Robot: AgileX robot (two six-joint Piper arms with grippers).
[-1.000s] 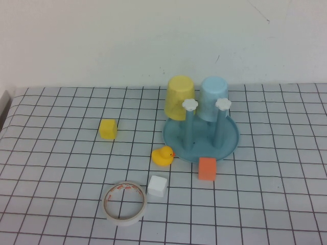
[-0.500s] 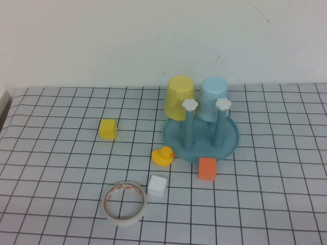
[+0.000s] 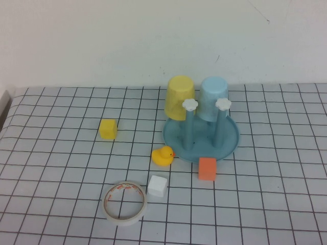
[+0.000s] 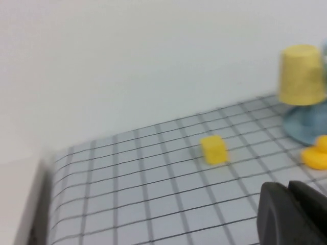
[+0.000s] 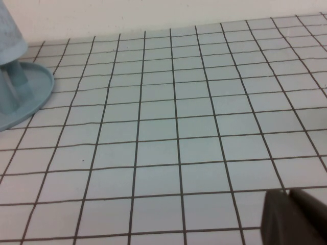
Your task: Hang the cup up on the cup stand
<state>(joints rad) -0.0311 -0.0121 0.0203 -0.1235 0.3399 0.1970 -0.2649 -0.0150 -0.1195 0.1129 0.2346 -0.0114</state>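
Blue cup sits hung on the cup stand; our closed left gripper and closed right gripper, both high, could nudge it off if we reach in.

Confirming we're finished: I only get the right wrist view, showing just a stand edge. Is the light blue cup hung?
Observer: Yes. The high view shows the light blue cup upside down, raised at the back of the cup stand.
Operator: My right gripper is shut over bare table. The left?
Observer: The left gripper is shut too, high, short of the yellow block.
Operator: Anything else on the stand?
Observer: A yellow cup, inverted beside the blue one.
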